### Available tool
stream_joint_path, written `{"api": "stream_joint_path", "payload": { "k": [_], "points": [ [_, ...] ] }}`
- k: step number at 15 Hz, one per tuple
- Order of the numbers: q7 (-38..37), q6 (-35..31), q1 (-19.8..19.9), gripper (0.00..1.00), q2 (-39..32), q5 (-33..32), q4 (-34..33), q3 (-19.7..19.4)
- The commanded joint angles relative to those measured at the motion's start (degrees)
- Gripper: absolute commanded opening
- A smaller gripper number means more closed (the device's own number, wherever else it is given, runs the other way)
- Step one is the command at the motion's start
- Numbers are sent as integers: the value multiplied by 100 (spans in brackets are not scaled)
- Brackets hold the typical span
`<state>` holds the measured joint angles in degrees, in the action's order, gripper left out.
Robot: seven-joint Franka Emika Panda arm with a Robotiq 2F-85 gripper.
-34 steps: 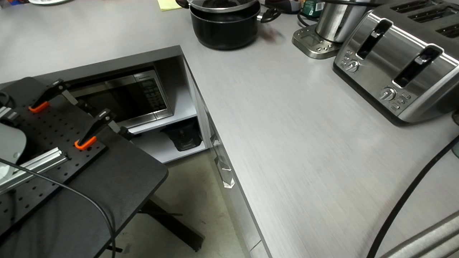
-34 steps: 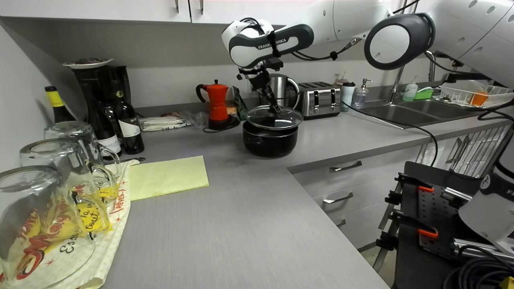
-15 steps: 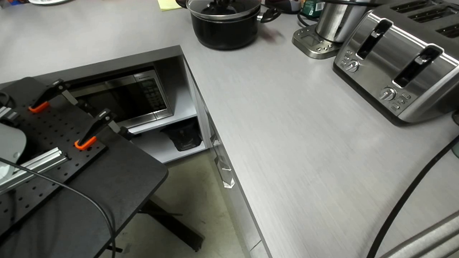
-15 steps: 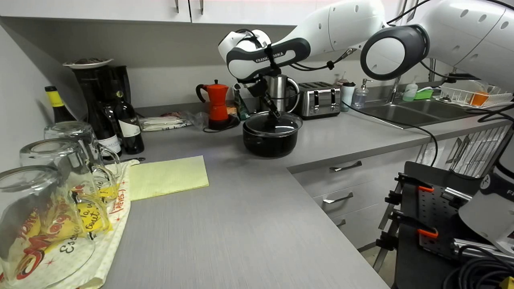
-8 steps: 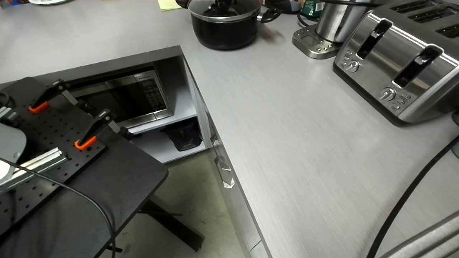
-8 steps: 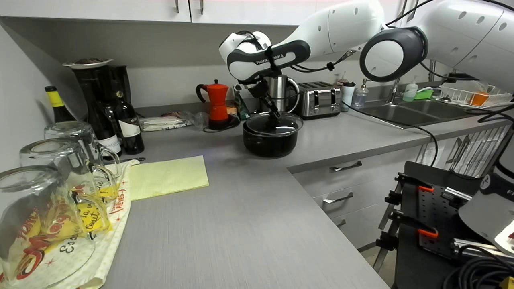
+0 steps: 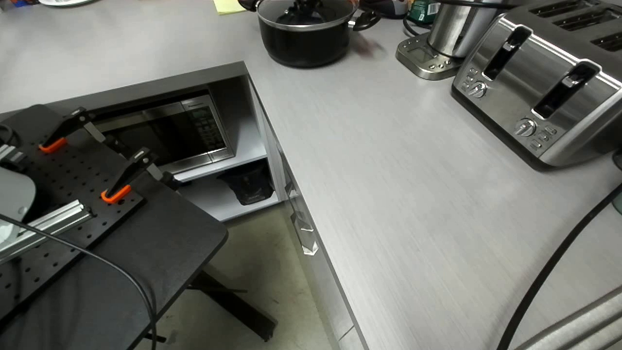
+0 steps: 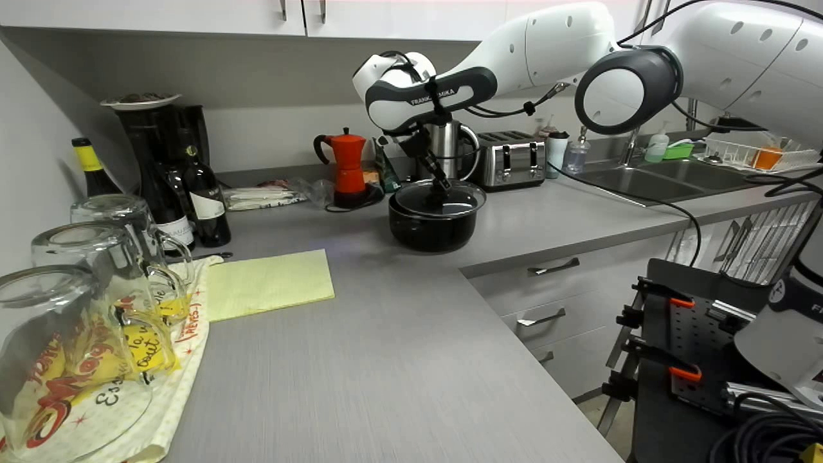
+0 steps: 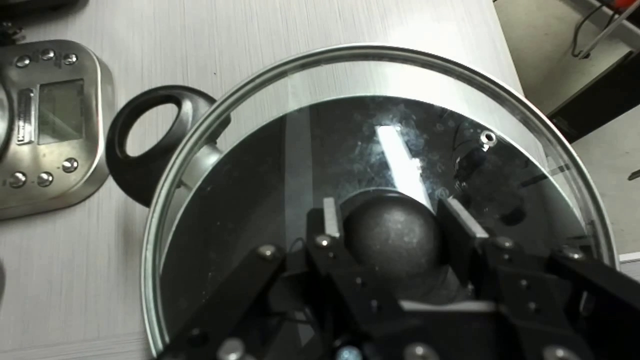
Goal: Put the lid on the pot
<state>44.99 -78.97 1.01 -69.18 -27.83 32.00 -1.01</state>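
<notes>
Centre first, let go after

The tool point(image 9: 390, 212) is grasping the lid point(image 9: 347, 157) by its dark knob point(image 9: 395, 240), a finger point(image 9: 315, 225) close against either side. The lid is over the pot point(image 8: 432, 230), hovering or resting; whether its rim touches all round cannot be told. The pot stands on the surface point(image 8: 386, 347) just in from the inner corner, where the two front edges meet.

The step in hand looks like the final seating. Through the glass in the wrist view the lid overhangs the pot's mouth most on the side facing the sink point(image 8: 649, 182) end of the surface; in an exterior view a sliver of pot seems to show on the opposite side. So, with the lid level, shift it away from the sink end, parallel to the front edge on that side, until the overlap looks even. Then lower gently and let the rim find its seat rather than pressing. Mind the handle point(image 9: 142, 172), which points toward the back edge. Only then part the fingers evenly and rise straight up: a sideways pull on the knob could drag the lid askew, or nudge the pot toward the inner corner.
</notes>
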Motion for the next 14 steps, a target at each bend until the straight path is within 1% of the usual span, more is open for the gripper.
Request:
{"api": "stream_joint_path", "payload": {
  "k": [1, 14],
  "points": [
    [110, 103, -39, 25, -144, -5, -375, -37],
    [65, 52, -159, 25, -158, -13, -451, -52]
  ]
}}
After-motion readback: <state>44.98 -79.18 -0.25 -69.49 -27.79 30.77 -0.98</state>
